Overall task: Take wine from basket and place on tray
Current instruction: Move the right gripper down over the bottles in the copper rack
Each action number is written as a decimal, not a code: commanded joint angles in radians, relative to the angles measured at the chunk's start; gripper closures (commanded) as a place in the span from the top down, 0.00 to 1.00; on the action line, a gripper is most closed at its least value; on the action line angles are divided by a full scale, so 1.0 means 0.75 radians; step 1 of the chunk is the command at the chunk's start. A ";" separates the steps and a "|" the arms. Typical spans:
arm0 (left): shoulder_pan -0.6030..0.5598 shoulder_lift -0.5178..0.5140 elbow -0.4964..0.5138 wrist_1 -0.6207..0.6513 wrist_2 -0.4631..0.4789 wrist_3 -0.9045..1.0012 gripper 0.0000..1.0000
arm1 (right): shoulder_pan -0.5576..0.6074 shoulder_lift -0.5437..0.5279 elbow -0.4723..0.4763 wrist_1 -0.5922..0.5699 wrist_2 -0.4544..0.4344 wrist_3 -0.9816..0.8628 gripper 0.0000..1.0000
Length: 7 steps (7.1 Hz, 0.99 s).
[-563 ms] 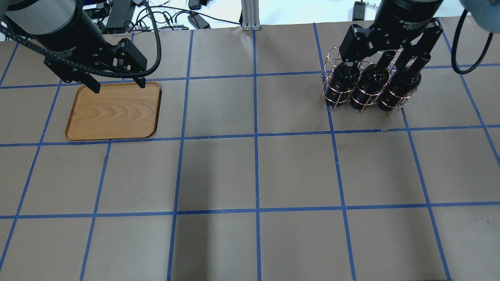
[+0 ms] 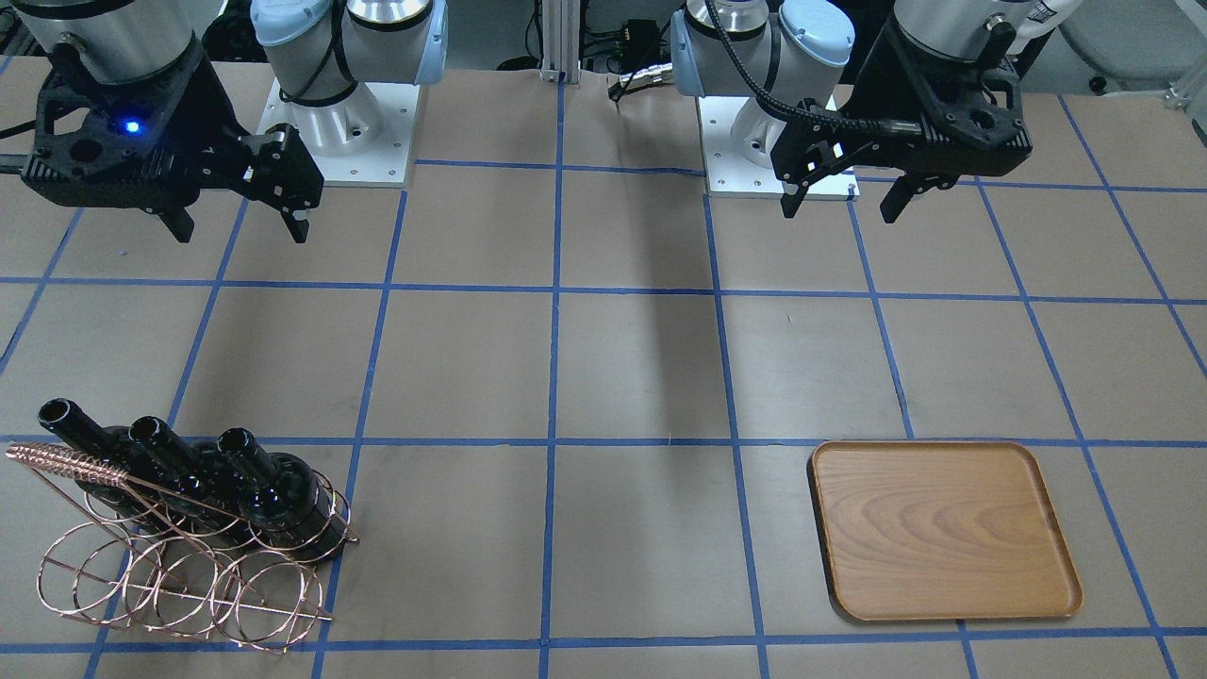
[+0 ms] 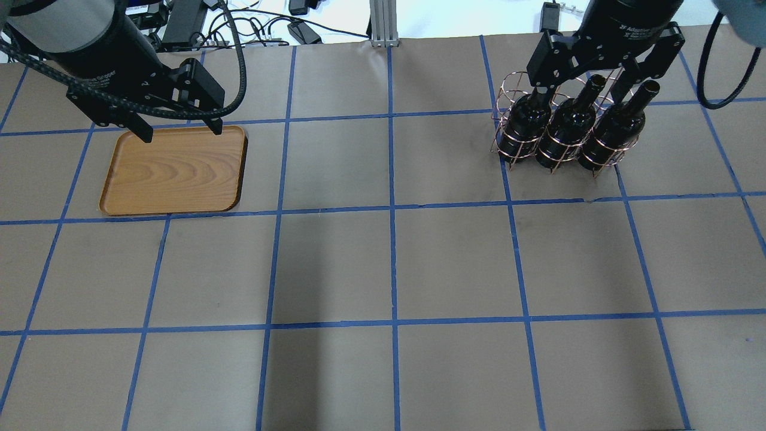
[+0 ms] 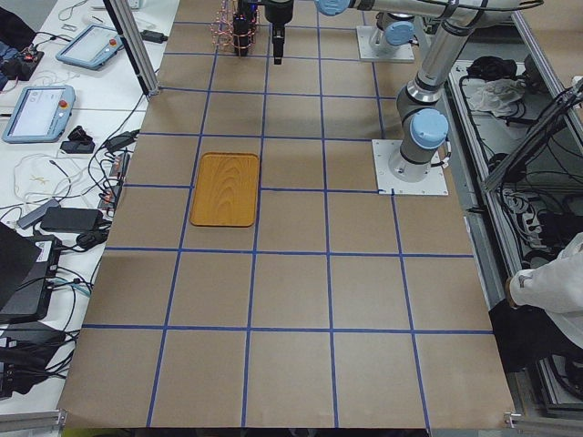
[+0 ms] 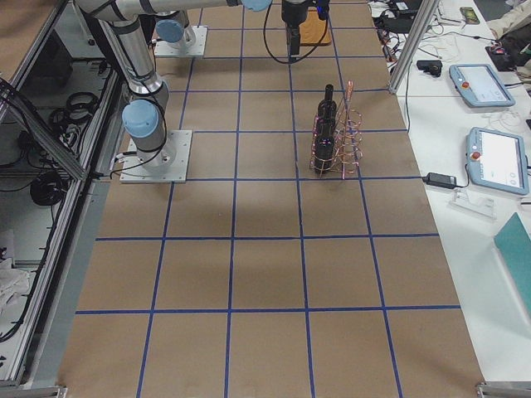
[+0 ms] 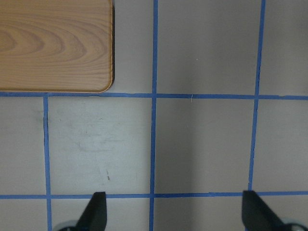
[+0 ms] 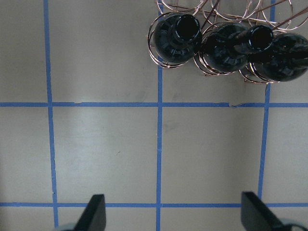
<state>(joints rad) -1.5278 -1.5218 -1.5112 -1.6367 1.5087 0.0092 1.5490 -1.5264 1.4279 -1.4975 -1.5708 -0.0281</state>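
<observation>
Three near-black wine bottles (image 3: 565,129) stand side by side in the copper wire basket (image 2: 179,575) at the far right of the table; they also show in the right wrist view (image 7: 175,36). My right gripper (image 3: 580,90) hangs open and empty, well above the table near the bottle necks, touching none of them (image 2: 239,226). The wooden tray (image 3: 173,170) lies empty at the far left. My left gripper (image 3: 181,133) is open and empty, high up by the tray's far edge (image 2: 841,209). In the left wrist view only the tray's corner (image 6: 53,43) shows.
The brown table cover (image 3: 389,263) carries a grid of blue tape lines. A metal post (image 3: 380,24) stands at the far middle edge, with cables and devices behind it. The two arm bases (image 2: 335,104) sit at the robot's side.
My right gripper has shifted toward the top of the overhead view, uncovering more of the bottle necks. The left gripper, bottles, basket and tray have not moved.
</observation>
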 commanded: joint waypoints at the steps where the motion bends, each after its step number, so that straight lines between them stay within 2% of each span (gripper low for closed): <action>1: 0.000 -0.002 0.000 0.000 -0.001 0.000 1.00 | -0.018 0.012 0.004 -0.196 -0.035 0.005 1.00; 2: 0.000 -0.002 0.000 -0.004 0.001 0.000 1.00 | -0.022 0.033 0.029 -0.275 -0.039 0.009 1.00; 3: 0.000 -0.002 0.000 -0.004 0.001 0.000 1.00 | -0.042 0.094 0.043 -0.278 -0.085 -0.003 0.99; 6: 0.000 0.000 0.000 -0.006 0.001 0.000 1.00 | -0.143 0.174 0.047 -0.292 -0.082 -0.032 0.99; 7: 0.000 0.000 0.000 -0.006 0.001 0.000 1.00 | -0.143 0.212 0.070 -0.399 -0.086 -0.058 0.99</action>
<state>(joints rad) -1.5278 -1.5219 -1.5109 -1.6413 1.5094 0.0092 1.4494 -1.3967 1.4665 -1.7339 -1.6348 -0.0556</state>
